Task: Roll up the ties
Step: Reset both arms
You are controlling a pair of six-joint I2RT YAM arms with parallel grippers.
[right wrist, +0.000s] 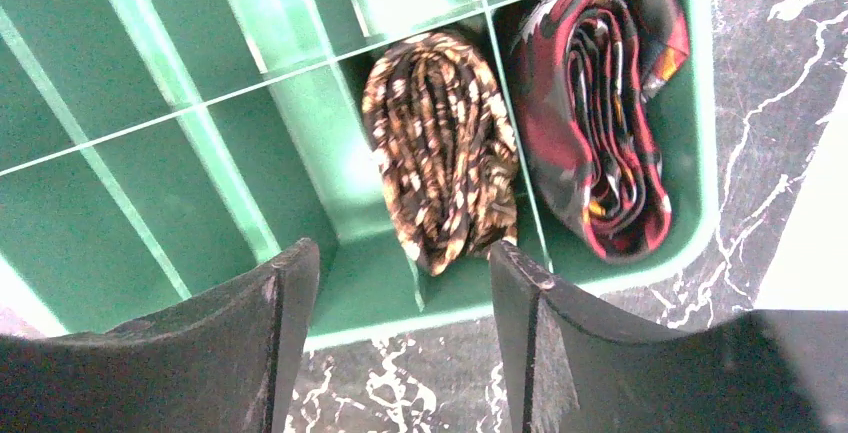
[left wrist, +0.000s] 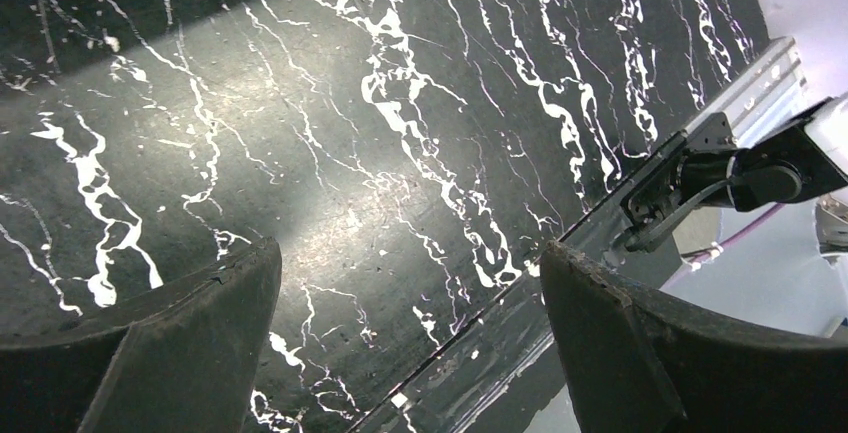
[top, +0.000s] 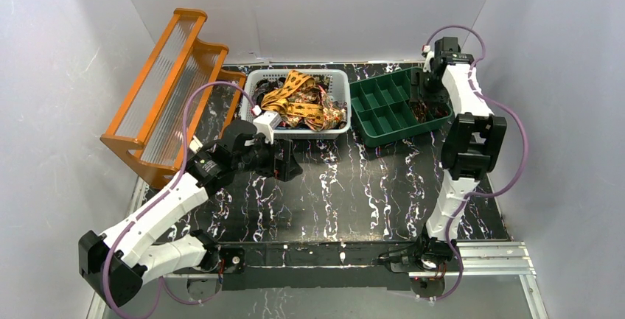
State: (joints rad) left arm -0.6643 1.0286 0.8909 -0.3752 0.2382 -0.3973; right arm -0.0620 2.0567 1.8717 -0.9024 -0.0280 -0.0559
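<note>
Several loose ties [top: 301, 99], yellow-orange and dark patterned, lie heaped in a white basket [top: 309, 132] at the back. A rolled brown speckled tie [right wrist: 445, 153] sits in a near-corner compartment of the green divided tray [right wrist: 150, 183]. A rolled red-and-black tie [right wrist: 600, 113] fills the compartment beside it. My right gripper [right wrist: 405, 258] hovers open above the brown roll, with nothing between its fingers. My left gripper [left wrist: 410, 253] stands wide open and empty over bare table, in front of the basket [top: 291, 166].
An orange slatted rack [top: 166, 83] leans at the back left. The green tray [top: 376, 98] sits right of the basket. White walls close in three sides. The table is black marble [top: 354, 194], and the right arm's base [left wrist: 730, 178] shows at its near edge.
</note>
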